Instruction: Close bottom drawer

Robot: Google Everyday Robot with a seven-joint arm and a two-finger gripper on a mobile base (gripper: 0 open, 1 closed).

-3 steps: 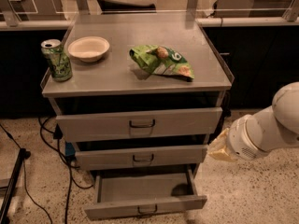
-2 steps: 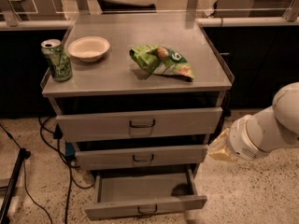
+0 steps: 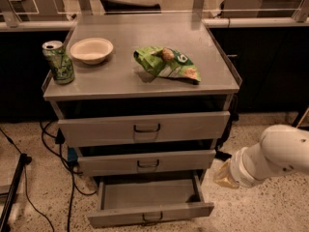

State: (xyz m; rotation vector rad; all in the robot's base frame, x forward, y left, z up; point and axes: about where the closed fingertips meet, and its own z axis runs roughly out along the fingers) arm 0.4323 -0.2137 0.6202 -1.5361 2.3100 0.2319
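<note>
The bottom drawer (image 3: 116,217) is seen pulled well out beneath the front edge of the tabletop (image 3: 120,83), its inside bared, so the closing is judged not yet done. The gripper (image 3: 223,176), at the end of the white arm (image 3: 280,151), is held low beyond the tabletop's front right corner, near the drawer's right side, presumably to push the front in. Whether it is open or closed cannot be told.
</note>
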